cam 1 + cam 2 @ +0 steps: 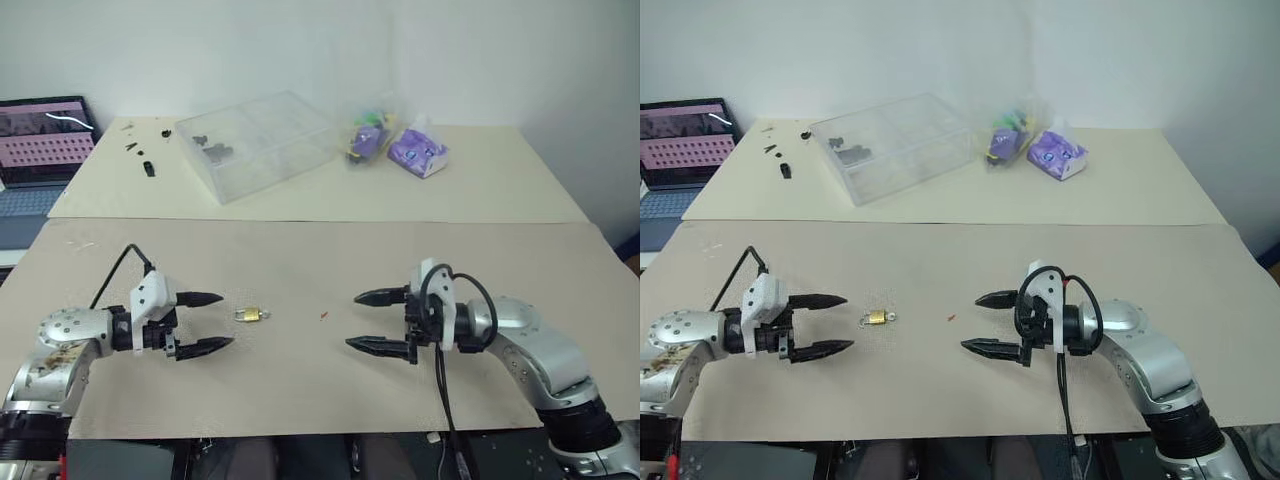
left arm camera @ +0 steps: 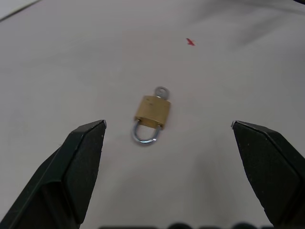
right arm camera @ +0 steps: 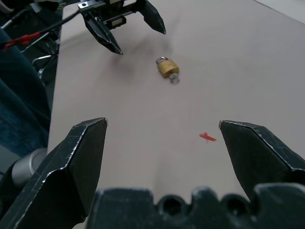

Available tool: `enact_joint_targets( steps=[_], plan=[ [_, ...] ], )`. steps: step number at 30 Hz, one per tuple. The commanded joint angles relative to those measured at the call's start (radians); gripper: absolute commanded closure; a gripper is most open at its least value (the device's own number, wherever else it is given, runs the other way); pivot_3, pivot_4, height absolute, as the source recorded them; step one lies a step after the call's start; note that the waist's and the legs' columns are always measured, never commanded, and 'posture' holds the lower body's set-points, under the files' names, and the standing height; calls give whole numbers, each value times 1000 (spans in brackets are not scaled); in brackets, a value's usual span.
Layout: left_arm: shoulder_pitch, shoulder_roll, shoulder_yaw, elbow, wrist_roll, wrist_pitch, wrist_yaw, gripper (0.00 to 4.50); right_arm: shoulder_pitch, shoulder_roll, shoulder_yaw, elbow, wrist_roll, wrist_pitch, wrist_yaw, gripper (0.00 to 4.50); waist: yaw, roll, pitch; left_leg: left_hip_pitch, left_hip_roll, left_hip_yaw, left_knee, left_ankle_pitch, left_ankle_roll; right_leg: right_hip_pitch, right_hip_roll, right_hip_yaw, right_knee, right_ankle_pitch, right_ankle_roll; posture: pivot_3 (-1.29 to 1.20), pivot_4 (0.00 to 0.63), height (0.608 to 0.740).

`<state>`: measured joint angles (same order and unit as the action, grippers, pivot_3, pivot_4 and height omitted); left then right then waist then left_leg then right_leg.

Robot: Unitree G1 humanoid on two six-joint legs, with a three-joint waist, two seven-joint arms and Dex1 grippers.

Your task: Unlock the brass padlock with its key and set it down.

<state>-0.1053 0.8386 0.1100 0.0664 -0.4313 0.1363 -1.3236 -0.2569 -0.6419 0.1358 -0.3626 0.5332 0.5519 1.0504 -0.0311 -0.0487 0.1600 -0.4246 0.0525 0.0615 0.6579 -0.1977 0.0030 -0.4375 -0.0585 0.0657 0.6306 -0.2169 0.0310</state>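
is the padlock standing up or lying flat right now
Lying flat. The brass padlock rests on its broad side on the table, its silver shackle level with the surface, and lies apart from both open grippers.

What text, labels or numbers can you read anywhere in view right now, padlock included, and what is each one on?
No text can be read anywhere.
brass padlock: plain face, no marking legible.
laptop screen: rows of pink and dark marks, too small to read.
purple packets: printing too blurred to read.
clear plastic box: no label visible.
red mark on the table: a scrap, not a character.
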Motion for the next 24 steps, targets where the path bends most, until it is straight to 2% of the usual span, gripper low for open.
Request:
enact_joint_targets(
  steps=[1,7,13,18,24],
  plan=[
    [-74,-13,-32,63,29,-67,-44,0,0,-10,-22,-11,19,-10,17,77,8,0,0,0,0,0,0,0,0,0,0,0,0,0,1,0,150,740],
    [-206,-82,-122,227,111,-171,-80,0,14,-4,-48,-50,30,4,-21,77,24,0,0,-1,-1,0,1,0,0,0,0,0,0,1,-1,0,150,740],
    [-322,-147,-192,411,188,-265,-109,0,50,-1,-82,-129,58,30,-86,77,21,0,0,-2,-1,0,1,0,0,0,1,0,0,4,6,0,150,740],
    [-401,-182,-221,560,238,-343,-129,0,72,-3,-108,-175,80,45,-136,77,21,0,0,-1,-1,0,2,0,0,1,1,0,0,5,7,0,150,740],
    [-437,-199,-239,639,262,-374,-163,0,81,-7,-125,-192,83,48,-173,77,22,0,0,0,-1,0,3,0,1,3,1,0,0,4,6,0,150,740]
  ],
)
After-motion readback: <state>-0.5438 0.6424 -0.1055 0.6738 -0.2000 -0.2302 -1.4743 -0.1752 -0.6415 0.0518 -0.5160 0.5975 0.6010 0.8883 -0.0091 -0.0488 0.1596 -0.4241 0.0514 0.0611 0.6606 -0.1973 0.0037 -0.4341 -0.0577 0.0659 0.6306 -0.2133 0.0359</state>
